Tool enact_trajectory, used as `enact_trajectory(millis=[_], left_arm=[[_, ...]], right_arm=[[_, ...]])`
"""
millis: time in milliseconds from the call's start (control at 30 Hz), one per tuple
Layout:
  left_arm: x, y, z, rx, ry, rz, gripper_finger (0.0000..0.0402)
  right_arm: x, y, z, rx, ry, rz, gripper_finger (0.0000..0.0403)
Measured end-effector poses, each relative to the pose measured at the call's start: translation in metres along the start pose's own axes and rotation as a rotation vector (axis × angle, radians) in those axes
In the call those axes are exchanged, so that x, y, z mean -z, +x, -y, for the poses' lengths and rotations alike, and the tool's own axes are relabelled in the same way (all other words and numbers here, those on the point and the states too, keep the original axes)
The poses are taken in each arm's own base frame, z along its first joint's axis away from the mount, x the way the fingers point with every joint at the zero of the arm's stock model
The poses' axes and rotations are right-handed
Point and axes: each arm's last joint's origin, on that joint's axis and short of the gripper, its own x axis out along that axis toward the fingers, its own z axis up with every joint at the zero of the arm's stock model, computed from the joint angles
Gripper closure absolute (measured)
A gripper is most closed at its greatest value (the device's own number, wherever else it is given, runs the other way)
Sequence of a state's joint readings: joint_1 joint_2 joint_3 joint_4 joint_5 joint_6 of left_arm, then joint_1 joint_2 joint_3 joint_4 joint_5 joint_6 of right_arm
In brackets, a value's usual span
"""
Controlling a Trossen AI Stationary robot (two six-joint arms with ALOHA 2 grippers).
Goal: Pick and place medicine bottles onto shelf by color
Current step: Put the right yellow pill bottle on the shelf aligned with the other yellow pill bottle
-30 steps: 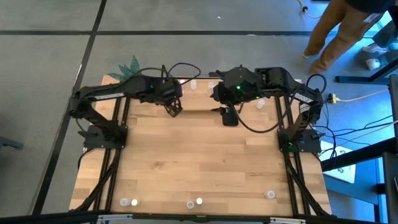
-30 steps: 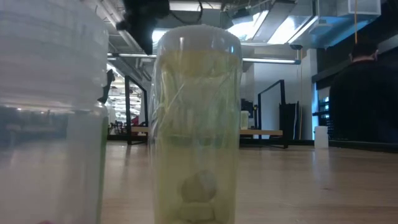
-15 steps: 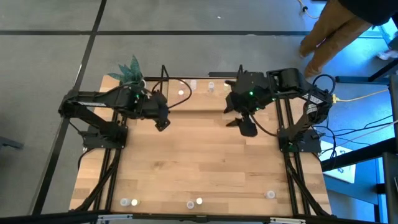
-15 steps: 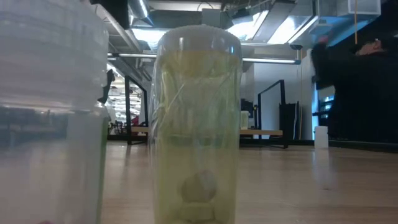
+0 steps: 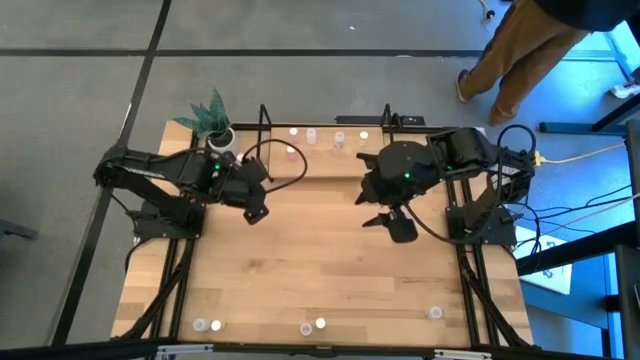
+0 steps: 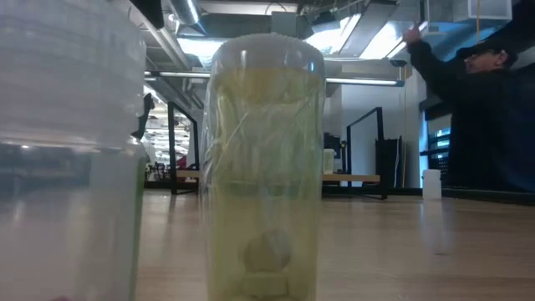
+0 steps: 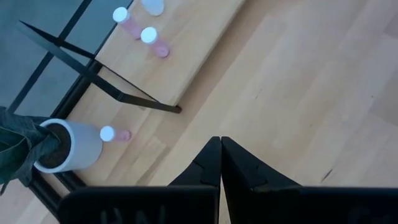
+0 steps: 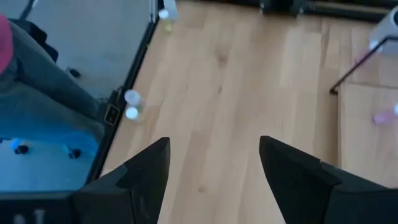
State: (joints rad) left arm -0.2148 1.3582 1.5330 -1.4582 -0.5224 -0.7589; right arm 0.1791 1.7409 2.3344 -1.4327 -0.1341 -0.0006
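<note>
The shelf, a light-wood board framed by black rods, stands at the table's far edge. Several medicine bottles stand on it; the left wrist view shows pink ones. More bottles stand along the table's near edge, and one with a yellow-green tint fills the low view. My left gripper hovers shut and empty over the bare table, just near of the shelf's left end. My right gripper hovers open and empty near of the shelf's right end.
A white pot with a green plant stands at the shelf's far left corner. One pink bottle stands beside that pot. Two bottles stand by the table's edge in the right wrist view. A person walks beyond the far right corner.
Both grippers have drawn back from the shelf toward the table's near edge, the left drifting a little left and staying shut, the right swinging right and staying open. Neither carries anything. The person at the far right has walked on.
</note>
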Motion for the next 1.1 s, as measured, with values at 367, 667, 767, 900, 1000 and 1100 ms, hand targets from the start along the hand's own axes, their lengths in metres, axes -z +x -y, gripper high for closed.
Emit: enact_trajectory(millis=[367, 667, 767, 900, 1000, 1100], left_arm=[[0.005, -0.006, 0.003, 0.024, 0.025, 0.012, 0.0401], [0.012, -0.018, -0.005, 0.058, 0.01, 0.033, 0.0401], [0.016, -0.025, -0.009, 0.078, 0.015, 0.046, 0.0401], [0.02, -0.033, -0.015, 0.103, 0.02, 0.063, 0.0401], [0.023, -0.037, -0.017, 0.121, 0.051, 0.076, 0.0401], [0.026, -0.041, -0.017, 0.134, 0.067, 0.089, 0.0401]], right_arm=[[-0.015, 0.02, -0.005, -0.017, -0.007, 0.073, 0.0154], [-0.02, 0.065, -0.026, -0.063, 0.02, -0.01, 0.0154], [-0.018, 0.079, -0.034, -0.04, 0.028, -0.052, 0.0154], [-0.018, 0.1, -0.043, -0.029, 0.046, -0.094, 0.0154], [-0.018, 0.112, -0.046, -0.031, 0.107, -0.109, 0.0154], [-0.017, 0.124, -0.049, -0.026, 0.152, -0.137, 0.0154]])
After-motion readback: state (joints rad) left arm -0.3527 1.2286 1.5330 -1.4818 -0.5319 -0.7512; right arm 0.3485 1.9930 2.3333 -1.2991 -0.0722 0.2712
